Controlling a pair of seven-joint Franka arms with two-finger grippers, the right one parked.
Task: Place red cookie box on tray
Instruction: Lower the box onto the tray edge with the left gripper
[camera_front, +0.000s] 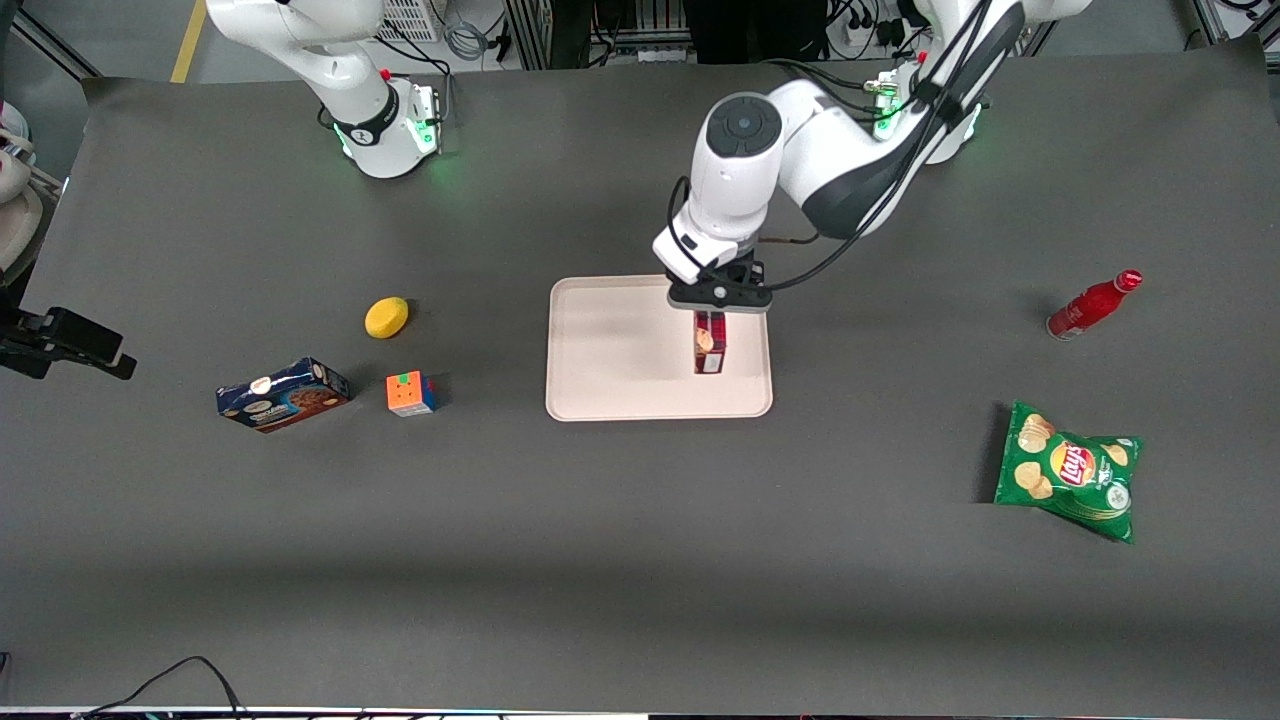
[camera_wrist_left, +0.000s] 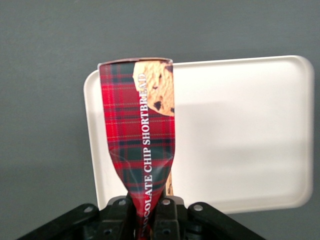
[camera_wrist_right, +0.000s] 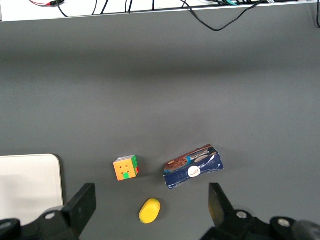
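Note:
The red cookie box (camera_front: 710, 343), a slim dark red plaid carton with cookie pictures, hangs upright over the tray (camera_front: 610, 350), near the tray's edge toward the working arm's end. My left gripper (camera_front: 718, 300) is shut on its top end. In the left wrist view the box (camera_wrist_left: 137, 130) runs down from between the fingers (camera_wrist_left: 167, 215), pinched narrow where they squeeze it, with the pale tray (camera_wrist_left: 240, 135) below. Whether the box's lower end touches the tray cannot be told.
Toward the parked arm's end lie a yellow lemon-like object (camera_front: 386, 317), a colour cube (camera_front: 410, 393) and a dark-blue cookie box (camera_front: 282, 394). Toward the working arm's end lie a red bottle (camera_front: 1092, 305) and a green chip bag (camera_front: 1072, 471).

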